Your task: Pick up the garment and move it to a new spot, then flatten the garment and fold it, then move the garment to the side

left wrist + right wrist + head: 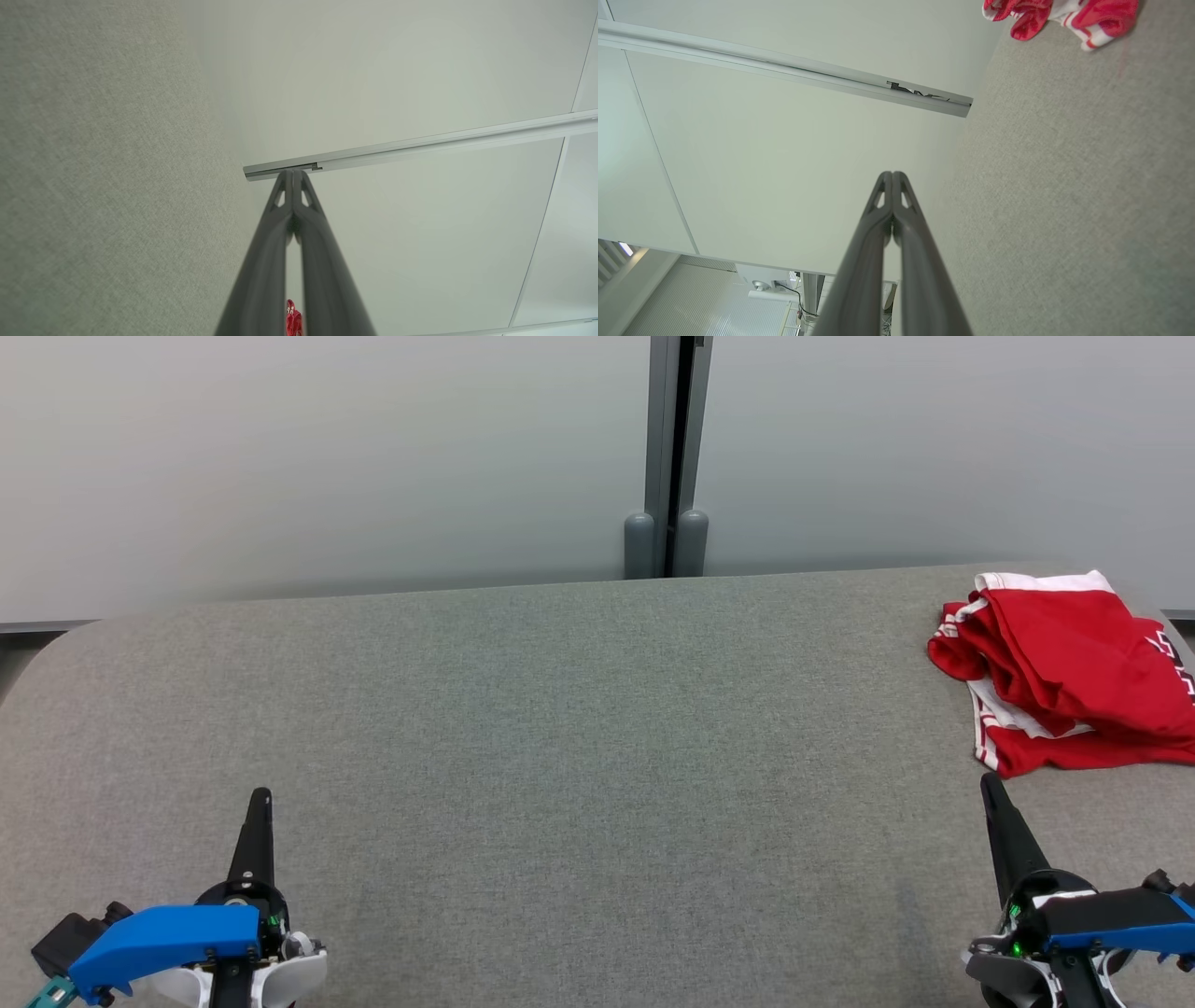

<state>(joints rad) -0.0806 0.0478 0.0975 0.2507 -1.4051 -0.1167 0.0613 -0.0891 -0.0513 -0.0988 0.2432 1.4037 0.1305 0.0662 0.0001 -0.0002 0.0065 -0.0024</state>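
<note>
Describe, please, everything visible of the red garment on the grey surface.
The garment is red, soft-looking cloth with white bands and stripe trim along its edges and a white pattern at its right side. It lies crumpled in a loose, layered heap at the far right of the grey surface, partly cut off by the head view's edge. Nothing else touches it.

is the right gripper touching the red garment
Apart. In the right wrist view the right gripper, shut, ends well short of the red garment, with bare grey surface between them.
</note>
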